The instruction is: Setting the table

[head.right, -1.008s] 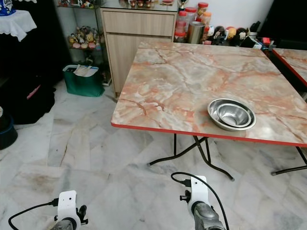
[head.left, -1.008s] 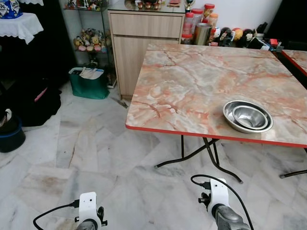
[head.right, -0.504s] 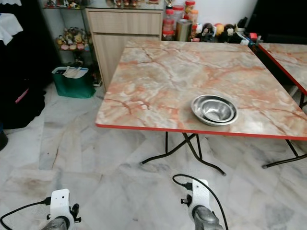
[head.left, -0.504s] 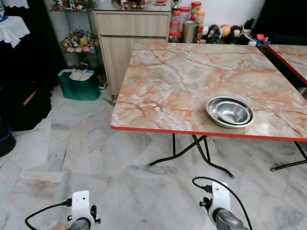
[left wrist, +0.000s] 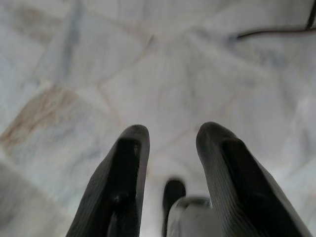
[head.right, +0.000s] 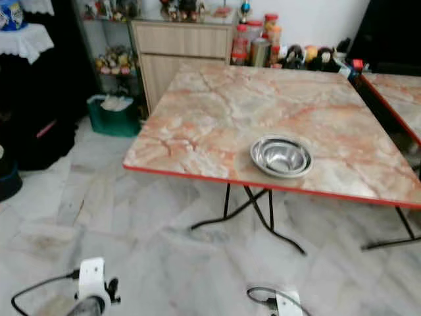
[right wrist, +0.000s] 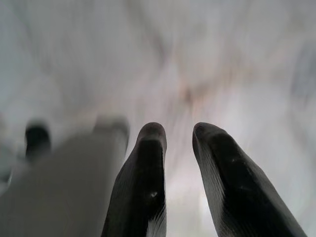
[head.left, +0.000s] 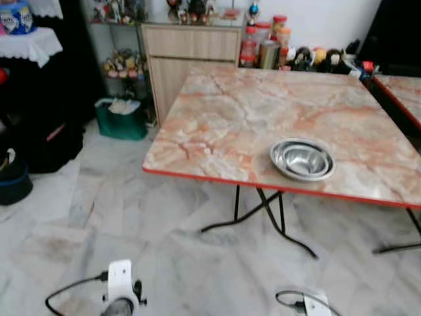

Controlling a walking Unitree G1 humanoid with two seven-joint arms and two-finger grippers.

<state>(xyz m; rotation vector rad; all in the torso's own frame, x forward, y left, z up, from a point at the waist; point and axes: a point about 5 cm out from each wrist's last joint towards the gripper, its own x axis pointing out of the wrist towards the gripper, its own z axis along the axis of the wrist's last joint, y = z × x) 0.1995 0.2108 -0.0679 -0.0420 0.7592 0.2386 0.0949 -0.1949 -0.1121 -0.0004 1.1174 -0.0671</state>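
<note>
Two nested steel bowls [head.left: 302,159] rest on the marble-patterned table [head.left: 223,112] with a red rim, toward its near right side. Both arms hang low over the pale marble floor, well short of the table. The left wrist [head.left: 120,296] and the right wrist [head.left: 312,304] sit at the bottom of the eye views. In the left wrist view the left gripper [left wrist: 173,136] is open, with bare floor between its black fingers. The right gripper [right wrist: 178,133] is also open and holds nothing; that view is blurred.
Black folding legs [head.left: 263,210] cross under the table. A wooden cabinet [head.left: 191,59], jars [head.left: 263,49] and a green bag [head.left: 122,118] stand behind it. A second table [head.left: 401,89] is at the right; a dark bag [head.left: 46,145] and a bucket [head.left: 13,184] are at the left.
The camera has shifted and the picture is now blurred. The right wrist sits lower in the picture. The bowls stay in the same place on the table.
</note>
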